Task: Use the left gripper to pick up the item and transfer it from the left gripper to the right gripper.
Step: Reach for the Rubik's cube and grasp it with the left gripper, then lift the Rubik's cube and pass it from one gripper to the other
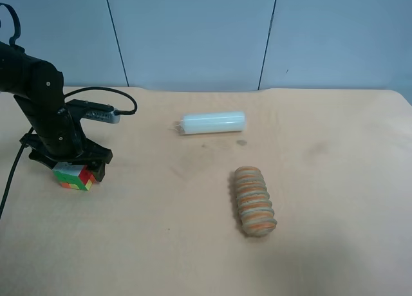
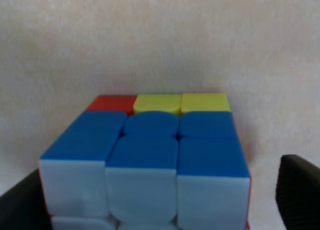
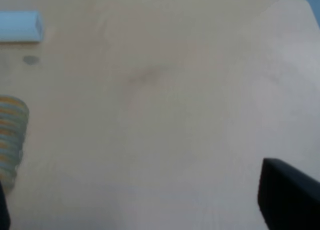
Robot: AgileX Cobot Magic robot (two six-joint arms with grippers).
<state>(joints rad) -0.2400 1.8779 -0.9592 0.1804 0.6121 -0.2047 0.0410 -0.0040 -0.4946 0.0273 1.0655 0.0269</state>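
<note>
The item, a small puzzle cube [image 1: 74,177], sits on the tan table near the exterior high view's left edge. The left gripper [image 1: 68,162] is lowered over it, with a black jaw on each side. In the left wrist view the cube [image 2: 150,155] fills the middle, its white face up. The gripper [image 2: 160,200] is open around it, and a gap shows between the cube and one black fingertip [image 2: 300,190]. The right gripper [image 3: 145,205] is open and empty above bare table. It does not show in the exterior high view.
A white cylinder [image 1: 212,123] lies at the table's middle back and also shows in the right wrist view [image 3: 20,26]. A ribbed tan-orange roll [image 1: 254,201] lies nearer the front; its end shows in the right wrist view [image 3: 11,135]. A black cable [image 1: 109,93] trails from the left arm.
</note>
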